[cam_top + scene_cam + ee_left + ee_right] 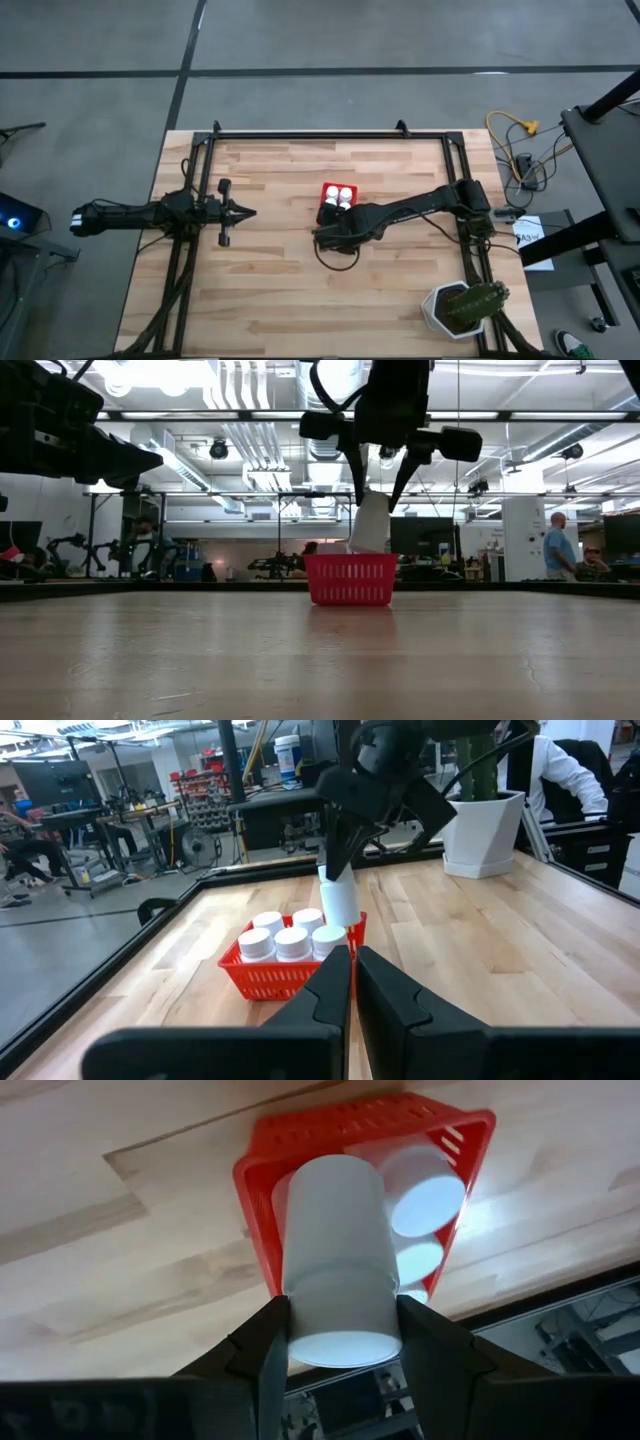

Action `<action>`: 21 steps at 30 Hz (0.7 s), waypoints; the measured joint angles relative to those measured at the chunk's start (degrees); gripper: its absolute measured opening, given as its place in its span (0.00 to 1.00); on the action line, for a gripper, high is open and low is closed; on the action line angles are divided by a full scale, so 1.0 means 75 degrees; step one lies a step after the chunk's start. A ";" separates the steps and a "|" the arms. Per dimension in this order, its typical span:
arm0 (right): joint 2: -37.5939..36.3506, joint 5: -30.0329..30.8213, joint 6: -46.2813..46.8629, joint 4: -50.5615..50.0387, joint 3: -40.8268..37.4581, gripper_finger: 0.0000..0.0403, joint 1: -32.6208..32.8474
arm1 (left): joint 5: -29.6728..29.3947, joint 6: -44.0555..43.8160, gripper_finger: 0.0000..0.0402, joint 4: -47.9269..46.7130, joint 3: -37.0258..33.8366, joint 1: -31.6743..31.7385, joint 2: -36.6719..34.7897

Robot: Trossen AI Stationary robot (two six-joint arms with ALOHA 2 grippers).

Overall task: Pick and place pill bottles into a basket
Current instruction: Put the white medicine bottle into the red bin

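Right gripper point(335, 1330) poised directly over the basket point(350, 580), jaws clamped on the sides of one bottle point(338, 1260), cap end nearest the wrist and base aimed down into the basket's free corner. Held just above the rim, tilted a little in the low view, probably so as to clear the bottles already inside before dropping into the gap. Basket in the middle of the counter point(280, 290), with several bottles point(290, 942) standing upright and packed together inside, caps up; five counted in the left wrist view, exact total hard to tell with the gripper in the way. No loose bottles seen elsewhere on the counter, so likely one of the last placements. Next step, by judgement: lower straight down, then spread the jaws; risk of catching the rim or a neighbouring cap if the tilt is kept. Left gripper point(245, 212) parked well to the left of the basket, jaws closed together and empty, pointing toward it, out of the way. Plant pot point(462, 308) off beyond the basket near the counter's corner, not involved.
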 joint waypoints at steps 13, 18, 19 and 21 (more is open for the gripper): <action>-0.0005 -0.0084 0.0059 -0.0038 -0.0001 0.36 -0.0055 | 0.0000 -0.0001 0.00 -0.0001 0.0000 0.0001 0.0006; -0.0005 -0.0252 0.0067 -0.0093 -0.0034 0.36 -0.0134 | 0.0000 -0.0001 0.00 -0.0003 0.0000 0.0001 -0.0004; -0.0005 -0.0265 0.0067 -0.0095 -0.0050 0.36 -0.0146 | 0.0000 0.0000 0.00 0.0002 0.0000 0.0000 -0.0006; -0.0005 -0.0265 0.0064 -0.0091 -0.0092 0.36 -0.0162 | 0.0000 0.0001 0.00 -0.0001 0.0000 0.0002 0.0003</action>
